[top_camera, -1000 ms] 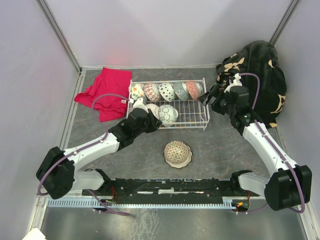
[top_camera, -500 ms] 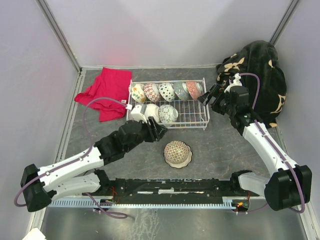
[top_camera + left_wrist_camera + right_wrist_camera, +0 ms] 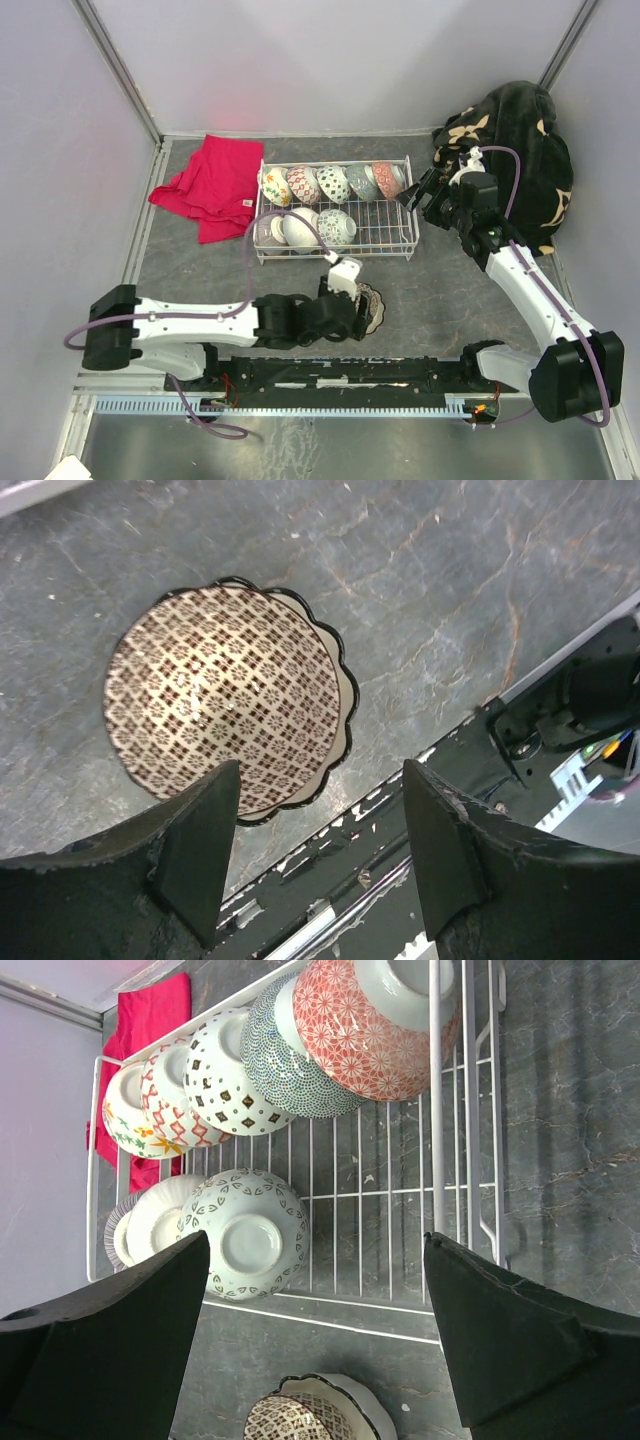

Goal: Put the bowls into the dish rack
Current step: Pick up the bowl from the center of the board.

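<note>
Left arm (image 3: 200, 320) swung to the upright brown bowl (image 3: 225, 695), both jaws released; dish rack (image 3: 385, 228) lies crosswise.

Bowls (image 3: 333, 184) in dish rack (image 3: 386, 230); lone bowl (image 3: 225, 715) on table (image 3: 445, 290) before rack.

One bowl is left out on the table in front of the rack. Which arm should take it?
Left. The left gripper hangs open right over the patterned bowl, one finger by its rim. The right gripper, also open, is away at the dish rack's right end.
</note>
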Robot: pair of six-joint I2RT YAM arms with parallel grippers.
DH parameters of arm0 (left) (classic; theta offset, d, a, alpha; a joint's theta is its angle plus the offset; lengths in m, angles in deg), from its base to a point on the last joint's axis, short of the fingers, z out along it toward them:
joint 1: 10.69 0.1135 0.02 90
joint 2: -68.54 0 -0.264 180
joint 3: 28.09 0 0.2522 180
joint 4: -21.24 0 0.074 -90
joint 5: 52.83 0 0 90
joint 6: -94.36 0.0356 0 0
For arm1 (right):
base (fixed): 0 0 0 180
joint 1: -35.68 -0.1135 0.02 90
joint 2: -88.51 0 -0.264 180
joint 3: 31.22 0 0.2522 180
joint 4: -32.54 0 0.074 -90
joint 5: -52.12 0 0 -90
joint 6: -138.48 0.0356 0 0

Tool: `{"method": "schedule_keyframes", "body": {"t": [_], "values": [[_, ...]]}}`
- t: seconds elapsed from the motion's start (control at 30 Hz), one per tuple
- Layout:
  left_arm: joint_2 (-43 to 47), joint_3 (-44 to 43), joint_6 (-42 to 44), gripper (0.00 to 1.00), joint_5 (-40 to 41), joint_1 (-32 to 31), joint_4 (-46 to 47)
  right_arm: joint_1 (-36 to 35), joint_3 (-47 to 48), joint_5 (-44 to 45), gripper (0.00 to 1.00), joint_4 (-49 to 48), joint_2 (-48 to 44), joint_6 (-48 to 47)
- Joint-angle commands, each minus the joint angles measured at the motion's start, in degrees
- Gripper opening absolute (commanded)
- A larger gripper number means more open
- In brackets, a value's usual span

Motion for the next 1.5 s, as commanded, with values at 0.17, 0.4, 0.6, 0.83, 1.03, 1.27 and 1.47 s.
{"method": "schedule_keyframes", "body": {"t": [0.17,0.4,0.6,0.83,1.03,1.27,1.47], "values": [[-14.0,-10.6,2.3,0.68,4.1,-3.9,-3.2,0.4,1.5,2.5,0.95,-0.2,-2.7,-0.7],[-20.1,-14.6,3.3,0.57,6.8,-3.9,-5.0,0.5,1.6,2.6,0.95,0.1,-2.9,-0.7],[-24.6,-18.2,3.8,0.41,9.3,-3.8,-7.7,0.6,1.5,2.6,0.95,0.2,-3.0,-0.6],[-27.6,-19.9,3.9,0.33,9.9,-3.3,-8.8,0.7,1.5,2.5,0.95,0.0,-3.1,-0.5],[-28.1,-19.8,3.4,0.09,10.3,-2.7,-9.2,0.8,1.5,2.3,0.95,-0.1,-3.1,-0.5],[-23.2,-18.6,2.9,0.03,11.6,-2.7,-7.7,0.8,1.3,2.1,0.95,-0.2,-3.0,-0.3],[-13.4,-15.1,6.1,0.03,11.5,-2.5,0.4,0.9,1.3,2.3,0.95,-0.2,-2.9,-0.3]]}}
